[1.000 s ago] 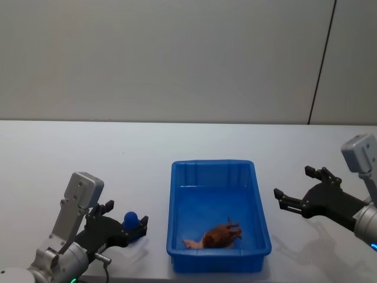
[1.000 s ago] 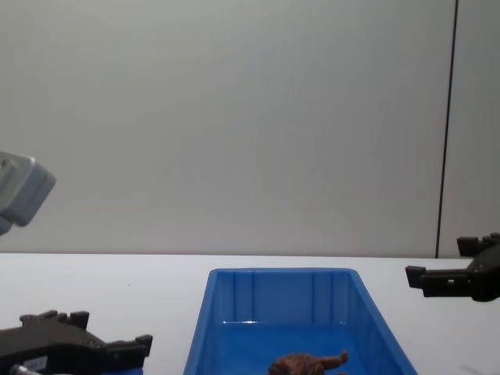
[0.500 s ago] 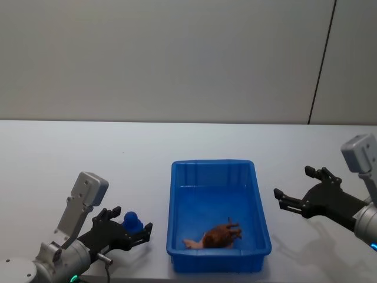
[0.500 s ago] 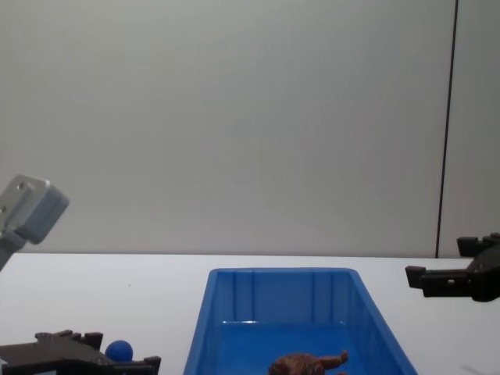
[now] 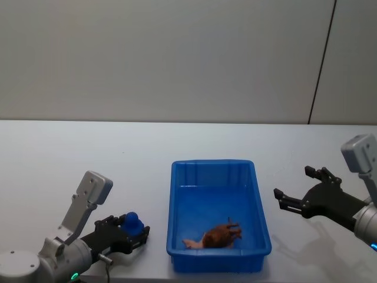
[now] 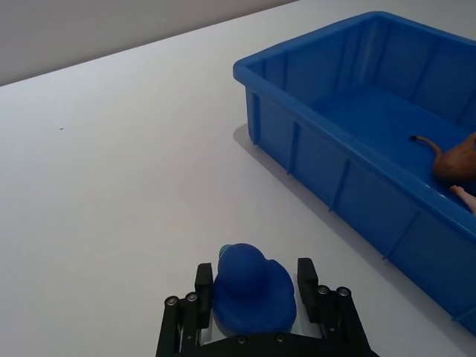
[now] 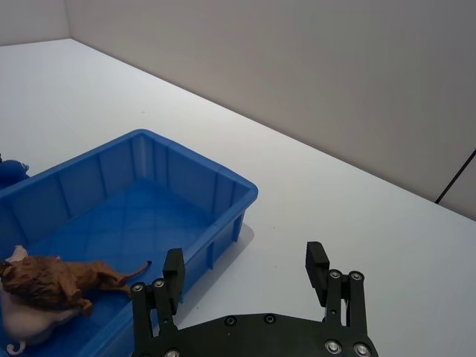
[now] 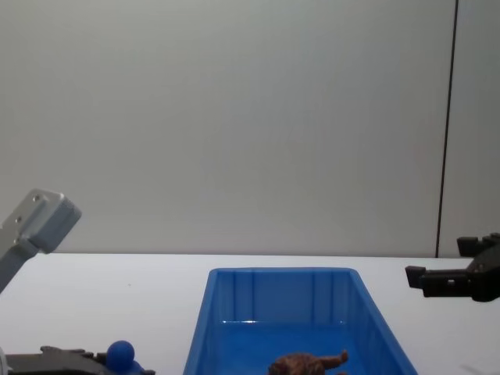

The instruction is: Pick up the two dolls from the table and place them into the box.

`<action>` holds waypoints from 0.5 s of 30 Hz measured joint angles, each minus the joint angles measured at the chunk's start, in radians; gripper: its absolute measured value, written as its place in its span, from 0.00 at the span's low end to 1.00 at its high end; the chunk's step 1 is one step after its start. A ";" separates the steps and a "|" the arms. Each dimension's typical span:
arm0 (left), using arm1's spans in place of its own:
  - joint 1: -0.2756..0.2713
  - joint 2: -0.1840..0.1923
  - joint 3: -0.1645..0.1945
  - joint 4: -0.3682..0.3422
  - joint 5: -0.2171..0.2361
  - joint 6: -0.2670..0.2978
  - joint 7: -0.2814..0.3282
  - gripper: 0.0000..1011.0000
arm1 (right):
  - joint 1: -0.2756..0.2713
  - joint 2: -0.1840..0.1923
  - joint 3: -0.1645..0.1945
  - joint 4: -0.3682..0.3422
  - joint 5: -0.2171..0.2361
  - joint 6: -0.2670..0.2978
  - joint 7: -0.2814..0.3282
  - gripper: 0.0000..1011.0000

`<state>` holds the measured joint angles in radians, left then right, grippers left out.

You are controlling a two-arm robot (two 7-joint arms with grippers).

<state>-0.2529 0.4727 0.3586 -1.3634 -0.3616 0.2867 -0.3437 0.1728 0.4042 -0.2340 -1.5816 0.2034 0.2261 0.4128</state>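
Blue toy figure low over the white table, just left of the box's near-left corner, round head up; gripped betw. fingers of left gripper, one finger each side of the body, jaws closed down to toy width. Whether toy's base touches the tabletop: can't tell. In left wrist view same toy seated betw. the two black fingers, box ahead and to one side, bare table around. In chest view toy's ball head poking above the dark left gripper at lower left, grey wrist housing above it.

Lion figurine already inside the box, lying on its side near the front wall, toward the right half, tail toward far-right; something pale partly under it. In right wrist view lion on the box floor beside a pale patch; in chest view lion seen low inside the blue walls.

Right gripper out to the right of the box, apart from it, raised above the table, fingers spread wide, nothing held. In right wrist view right gripper open w/ bare table betw. fingers, box beyond. In chest view right gripper at right edge, level w/ box rim
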 joint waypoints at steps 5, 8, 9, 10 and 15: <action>-0.007 -0.001 -0.002 0.003 0.004 0.019 -0.007 0.58 | 0.000 0.000 0.000 0.000 0.000 0.000 0.000 0.99; -0.012 -0.001 -0.004 -0.003 0.011 0.032 -0.009 0.54 | 0.000 0.000 0.000 0.000 0.000 0.000 0.000 0.99; -0.012 -0.001 -0.004 -0.003 0.011 0.032 -0.009 0.54 | 0.000 0.000 0.000 0.000 0.000 0.000 0.000 0.99; -0.014 0.000 -0.005 -0.008 0.015 0.037 -0.010 0.53 | 0.000 0.000 0.000 0.000 0.000 0.000 0.000 0.99; -0.028 0.001 -0.010 -0.023 0.032 0.044 -0.019 0.49 | 0.000 0.000 0.000 0.000 0.000 0.000 0.000 0.99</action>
<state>-0.2809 0.4735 0.3488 -1.3861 -0.3296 0.3307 -0.3627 0.1728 0.4041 -0.2340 -1.5815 0.2034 0.2262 0.4127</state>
